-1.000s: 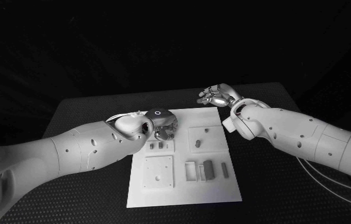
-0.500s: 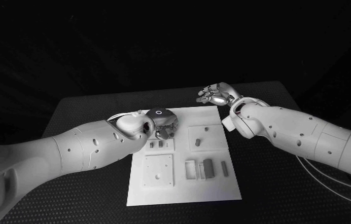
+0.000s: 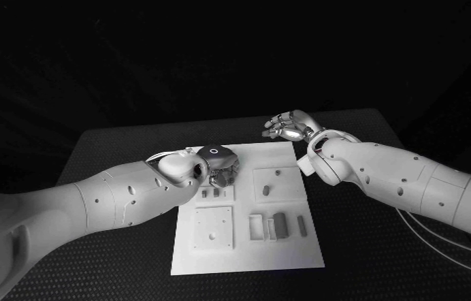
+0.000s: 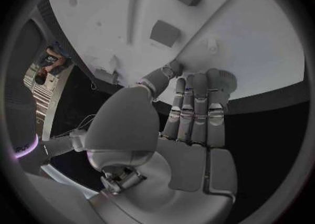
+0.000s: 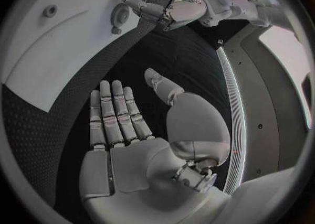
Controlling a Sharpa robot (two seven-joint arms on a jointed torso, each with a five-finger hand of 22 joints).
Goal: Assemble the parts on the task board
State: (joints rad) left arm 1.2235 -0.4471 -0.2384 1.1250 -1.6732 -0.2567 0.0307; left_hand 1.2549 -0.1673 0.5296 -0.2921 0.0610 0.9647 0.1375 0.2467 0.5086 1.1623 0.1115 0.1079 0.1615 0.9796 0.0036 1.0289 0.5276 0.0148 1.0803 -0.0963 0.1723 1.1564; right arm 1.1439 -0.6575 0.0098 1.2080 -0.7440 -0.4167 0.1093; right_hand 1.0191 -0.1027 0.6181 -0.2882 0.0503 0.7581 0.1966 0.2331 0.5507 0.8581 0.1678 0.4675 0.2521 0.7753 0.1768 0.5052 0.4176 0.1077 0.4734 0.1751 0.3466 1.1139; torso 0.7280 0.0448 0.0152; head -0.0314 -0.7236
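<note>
— What am I looking at on the table [image 3: 118, 144]?

— I see a matte black top with a fine woven grain, and in the middle of it the board [image 3: 246, 260], a flat white rectangular plate with a smooth, dull finish. Its surface is split into shallow raised panels and recesses.

— How many parts can you count?

— From the head camera I make out two small dark pegs [image 3: 209, 194] side by side just below my left hand, one short rounded peg [image 3: 265, 191] and a smaller one in the upper right panel, a larger dark block [image 3: 280, 225] in the lower right area and a thin dark strip [image 3: 301, 227] just beside it. That is six dark pieces; two pale upright slats [image 3: 263, 229] stand next to the block. The lower left square panel [image 3: 212, 229] carries a few tiny holes. I cannot tell whether more pieces sit under my left hand.

— And the left hand?

— My left hand [image 3: 218, 167] is silver, jointed metal with a glossy dark dome on its back. It hovers over the upper left part of the board. In the left wrist camera its fingers [image 4: 197, 103] lie straight and close together, tips at the board's edge, thumb set apart, nothing held.

— The right?

— My right hand [image 3: 290, 127] sits above the black table just past the board's far right corner, clear of it. The right wrist camera shows flat palm, fingers [image 5: 113, 114] extended side by side, thumb out, holding nothing.
</note>
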